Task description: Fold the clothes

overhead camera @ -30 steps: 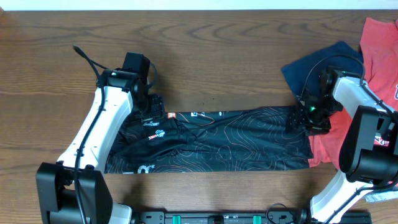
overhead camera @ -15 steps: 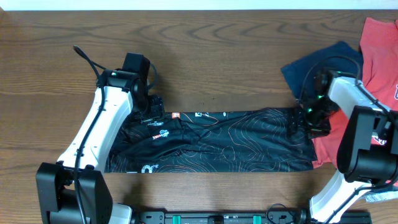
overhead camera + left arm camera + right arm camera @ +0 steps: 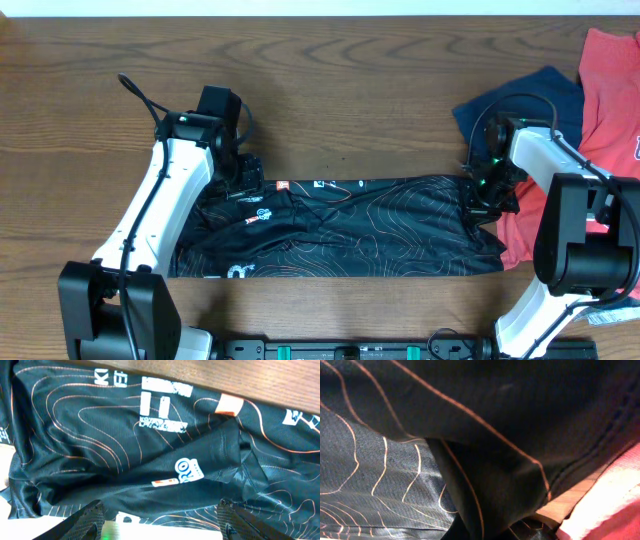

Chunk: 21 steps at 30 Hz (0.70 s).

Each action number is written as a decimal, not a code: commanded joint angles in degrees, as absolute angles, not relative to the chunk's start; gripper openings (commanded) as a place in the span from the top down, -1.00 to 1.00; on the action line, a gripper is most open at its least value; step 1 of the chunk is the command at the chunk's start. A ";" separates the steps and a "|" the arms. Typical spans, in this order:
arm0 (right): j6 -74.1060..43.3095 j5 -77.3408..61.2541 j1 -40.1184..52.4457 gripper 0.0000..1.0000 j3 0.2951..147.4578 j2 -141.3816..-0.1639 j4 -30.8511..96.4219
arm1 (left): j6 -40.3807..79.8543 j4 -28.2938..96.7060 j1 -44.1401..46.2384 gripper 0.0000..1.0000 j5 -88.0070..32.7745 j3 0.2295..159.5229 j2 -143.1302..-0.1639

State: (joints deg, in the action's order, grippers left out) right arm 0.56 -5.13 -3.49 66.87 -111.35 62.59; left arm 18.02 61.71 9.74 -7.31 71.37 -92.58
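Stretching left to right across the near half of the wooden counter [image 3: 330,80], the black contour-line jersey [image 3: 380,228] lies as one long flattened band, its long axis running from one arm to the other. A red tee [image 3: 612,95] and a navy garment [image 3: 525,95] sit at the far right, the jersey's right end just overlapping the tee's edge.

Each arm stands at its own end of the band, so neither is nearer overall. The left claw [image 3: 246,180] hovers over the far left corner, by the logos. In the left wrist view its fingers [image 3: 92,517] are spread wide, released, with printed cloth lying below and ahead of them. The right claw [image 3: 483,195] is down on the right end, about midway between the far and near corners. In its wrist view a raised fold of jersey fills the frame and hides the fingers, so whether they are clenched cannot be told.

Judging from this, a fold likely turns on the right end being carried along the long axis toward the left.
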 commanded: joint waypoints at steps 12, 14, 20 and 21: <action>-4.82 -9.63 4.27 0.98 82.04 -109.27 75.77 | 17.26 64.58 2.87 -0.47 -7.03 72.34 -92.47; -8.01 -10.63 7.55 0.98 81.47 -109.30 75.42 | 17.26 64.62 2.92 -0.47 -7.03 72.34 -92.47; -16.73 -13.76 19.55 0.98 80.73 -109.43 71.44 | 17.23 64.62 2.90 -0.47 -7.01 72.34 -92.47; -17.47 -14.50 21.34 0.98 80.73 -109.43 70.37 | 17.23 64.62 2.90 -0.47 -7.01 72.34 -92.47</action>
